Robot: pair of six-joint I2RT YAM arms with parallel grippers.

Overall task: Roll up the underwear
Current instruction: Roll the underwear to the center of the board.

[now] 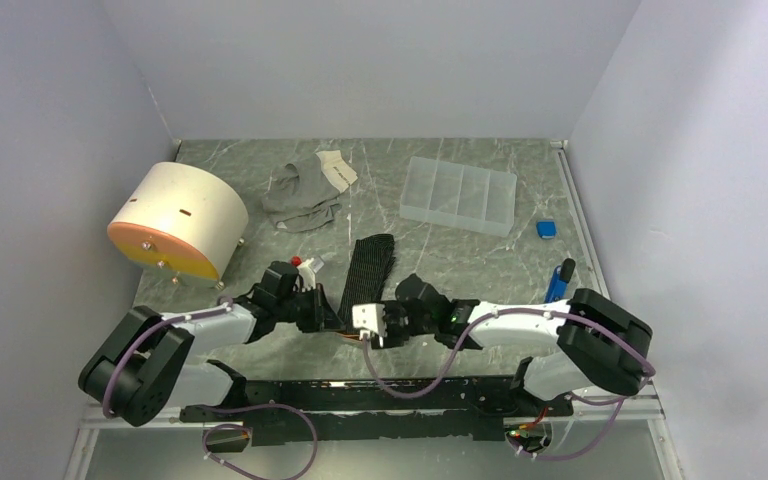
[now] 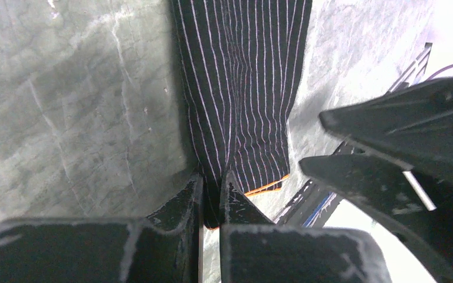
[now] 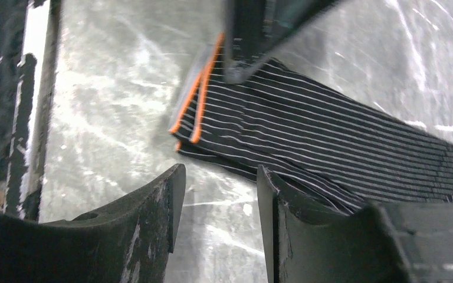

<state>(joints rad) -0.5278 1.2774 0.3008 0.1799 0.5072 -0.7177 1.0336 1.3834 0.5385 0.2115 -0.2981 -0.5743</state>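
The underwear (image 1: 372, 262), black with thin pale stripes, lies folded into a long narrow strip about the middle of the grey marbled tabletop (image 1: 490, 262), running from 12 o'clock down to 6 o'clock. An orange trim (image 3: 199, 109) shows along its near end.

The left tool (image 2: 212, 197) is down at that 6 o'clock end with its two fingers pinched almost together, and a fold of the striped cloth is caught between them. The right tool (image 3: 219, 177) sits low beside the same end, coming in from the 3 o'clock side. Its fingers stand well apart with bare tabletop in the gap, and it has hold of nothing. One finger (image 3: 274, 194) overlaps the cloth's edge from its own camera, though I cannot tell whether it touches.

Farther back, at 11 o'clock from the strip, there is a crumpled heap of grey clothes (image 1: 305, 195). A clear divided box (image 1: 458, 195) is at 1 o'clock, and a white drum with an orange face (image 1: 175, 222) lies on its side at 9 o'clock. A small blue object (image 1: 547, 229) rests near the right edge.
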